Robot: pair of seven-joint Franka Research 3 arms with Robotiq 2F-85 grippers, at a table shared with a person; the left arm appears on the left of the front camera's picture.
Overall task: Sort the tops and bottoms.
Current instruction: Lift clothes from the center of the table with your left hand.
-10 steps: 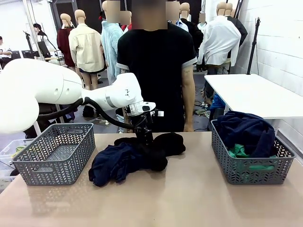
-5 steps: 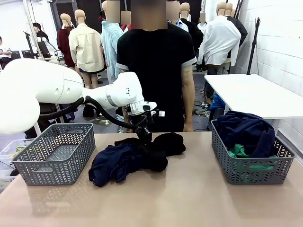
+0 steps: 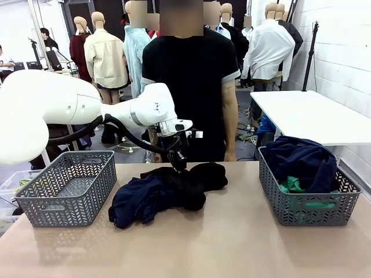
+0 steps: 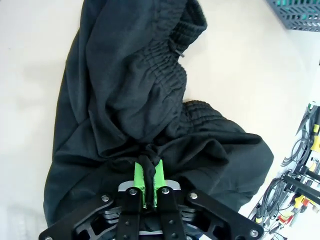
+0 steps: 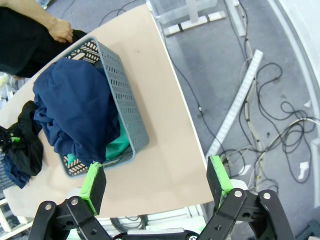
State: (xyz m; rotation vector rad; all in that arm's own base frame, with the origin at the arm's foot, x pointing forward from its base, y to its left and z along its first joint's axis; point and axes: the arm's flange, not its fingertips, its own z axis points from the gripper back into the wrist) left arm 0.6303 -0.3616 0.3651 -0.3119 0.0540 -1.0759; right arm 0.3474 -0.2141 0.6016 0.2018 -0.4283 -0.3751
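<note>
At tabletop [image 3: 232,243] middle, left claw [image 4: 148,167] just pinched shut on black garment [image 4: 125,100], lifting slightly: next sorting move begun. Idle right claw [image 5: 157,182] wide open. Already in right basket [image 3: 307,215], under navy cloth [image 3: 301,159]: green trousers [image 3: 294,186].

We stand in a robotics lab or workshop: a white-painted block wall [image 3: 348,46], a plain white worktable [image 3: 313,116], a black stand [image 3: 310,55] beside it, and loose cables [image 5: 272,125] trailing over the bare grey floor [image 5: 225,50].
</note>
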